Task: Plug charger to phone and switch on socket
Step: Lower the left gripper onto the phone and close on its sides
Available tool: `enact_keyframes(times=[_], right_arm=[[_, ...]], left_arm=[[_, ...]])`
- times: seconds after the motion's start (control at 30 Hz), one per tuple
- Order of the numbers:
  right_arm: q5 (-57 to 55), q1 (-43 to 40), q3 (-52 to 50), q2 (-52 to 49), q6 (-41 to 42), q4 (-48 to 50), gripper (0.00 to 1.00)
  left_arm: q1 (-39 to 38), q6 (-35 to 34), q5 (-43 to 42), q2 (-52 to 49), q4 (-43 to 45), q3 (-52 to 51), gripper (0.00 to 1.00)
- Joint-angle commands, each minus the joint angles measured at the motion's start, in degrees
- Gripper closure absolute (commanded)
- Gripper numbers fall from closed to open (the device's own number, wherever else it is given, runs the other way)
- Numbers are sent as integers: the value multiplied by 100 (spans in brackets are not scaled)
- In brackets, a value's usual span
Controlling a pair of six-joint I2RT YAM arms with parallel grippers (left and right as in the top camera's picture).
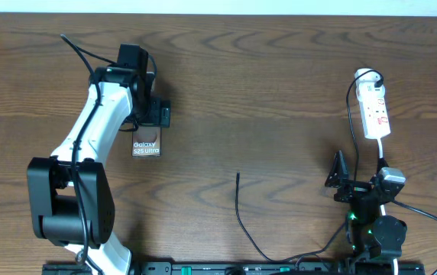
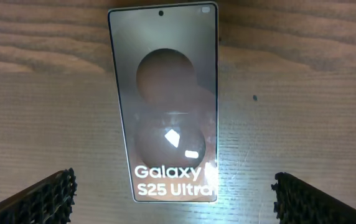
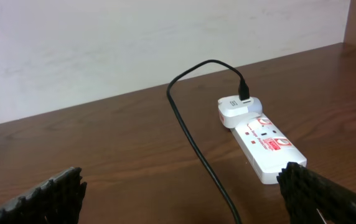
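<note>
The dark glossy phone [image 2: 163,102], lettered white, lies flat under the spread left hand [image 2: 177,202]; right hand [image 3: 184,199] spread too.

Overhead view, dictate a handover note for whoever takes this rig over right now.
Left hand: open, above the dark flat Galaxy S25 Ultra phone, not gripping it.
Right hand: open, empty, facing the white power strip socket.
Thin black charger cable: plug tip lies loose, apart from the phone.
Done: nothing visible.
Left: plug tip into phone, switch socket on.
</note>
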State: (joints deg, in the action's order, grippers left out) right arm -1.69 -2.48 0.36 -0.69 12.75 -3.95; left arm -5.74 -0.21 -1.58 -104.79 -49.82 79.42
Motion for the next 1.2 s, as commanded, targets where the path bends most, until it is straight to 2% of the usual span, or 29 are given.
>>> enact_keyframes(times=[0.0, 1.17], right_arm=[[11, 33, -4, 26, -81, -20, 1], [11, 33, -4, 26, -81, -20, 1]], left_arm=[[20, -94, -79, -4, 7, -87, 1], [31, -413, -7, -796, 647, -286, 1]])
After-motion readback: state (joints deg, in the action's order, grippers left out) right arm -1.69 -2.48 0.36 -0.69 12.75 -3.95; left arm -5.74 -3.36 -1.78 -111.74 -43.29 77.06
